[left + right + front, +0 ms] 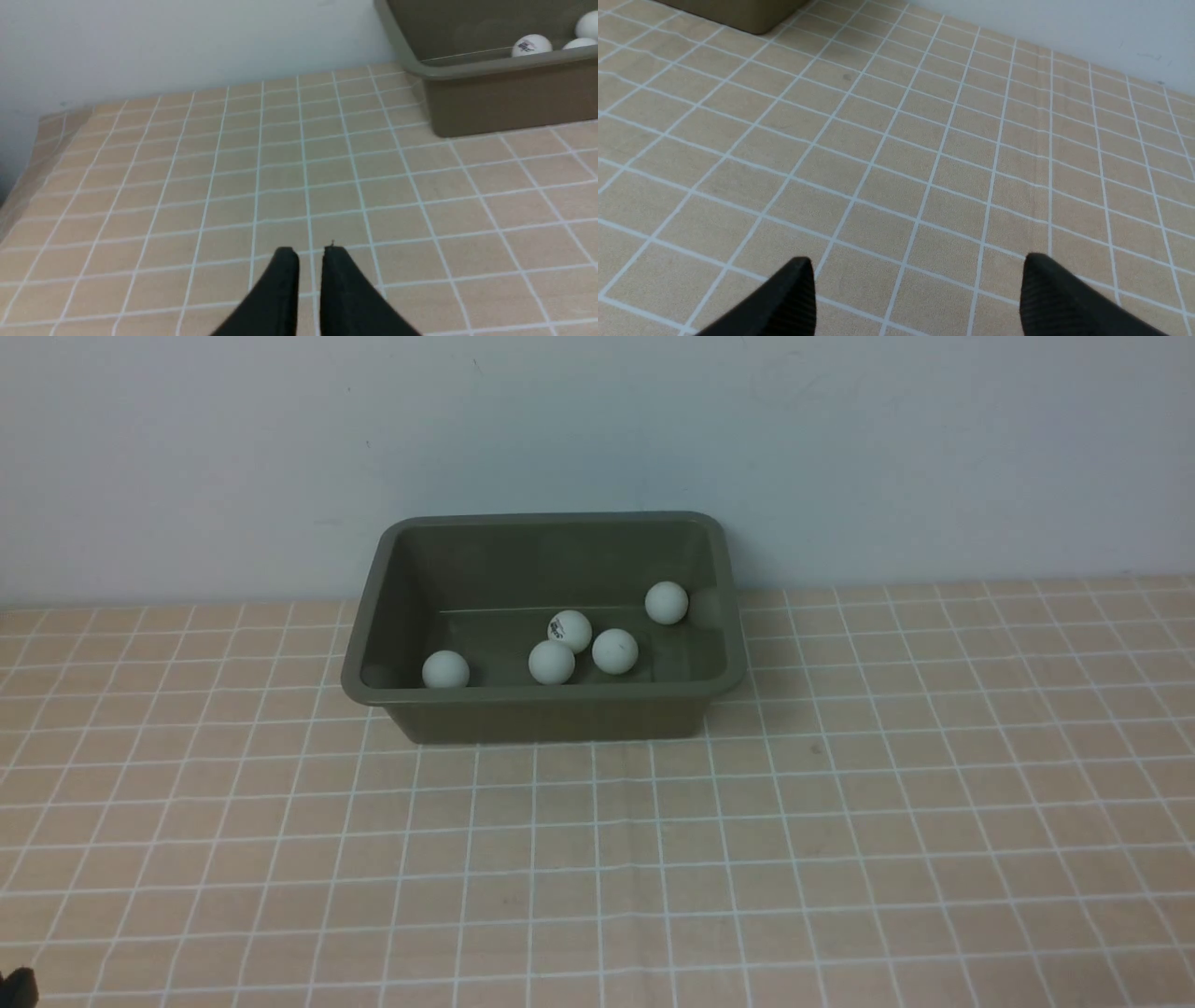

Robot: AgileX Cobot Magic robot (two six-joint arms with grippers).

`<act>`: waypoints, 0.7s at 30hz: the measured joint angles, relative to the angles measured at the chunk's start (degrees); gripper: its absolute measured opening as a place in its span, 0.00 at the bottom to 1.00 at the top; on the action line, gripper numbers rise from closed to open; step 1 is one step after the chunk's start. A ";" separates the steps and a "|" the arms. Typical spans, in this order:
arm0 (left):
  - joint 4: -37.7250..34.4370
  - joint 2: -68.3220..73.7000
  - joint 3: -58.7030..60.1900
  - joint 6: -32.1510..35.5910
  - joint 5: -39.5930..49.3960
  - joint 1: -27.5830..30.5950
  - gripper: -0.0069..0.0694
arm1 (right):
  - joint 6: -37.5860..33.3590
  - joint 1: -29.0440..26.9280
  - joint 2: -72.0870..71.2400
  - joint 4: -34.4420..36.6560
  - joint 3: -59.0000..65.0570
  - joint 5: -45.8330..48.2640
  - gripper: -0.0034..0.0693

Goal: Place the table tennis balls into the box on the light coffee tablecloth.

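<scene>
Five small white table tennis balls (615, 651) lie inside the rectangular olive-green plastic box (544, 717), which stands on the light coffee tablecloth (597, 849) with its white grid, near the pale wall (597, 429). Only the front view shows all five; the left wrist view catches just part of the group, the right wrist view only a box corner. That left view shows the dark left gripper (309, 254) nearly closed, a narrow gap between its tips; the right one shows the dark right gripper (917, 270) wide open and holding nothing.
</scene>
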 joint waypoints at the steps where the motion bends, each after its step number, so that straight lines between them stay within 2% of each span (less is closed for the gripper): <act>1: 2.61 -1.17 0.86 -3.48 0.23 0.00 0.12 | -0.05 0.00 0.00 0.00 0.00 0.00 0.78; 5: 5.41 -2.74 2.38 -7.40 1.98 0.00 0.12 | -0.05 0.00 0.00 0.00 0.00 0.00 0.78; 21: 5.70 -2.79 2.50 -8.82 3.89 0.00 0.12 | -0.05 0.00 0.00 0.00 0.00 0.00 0.78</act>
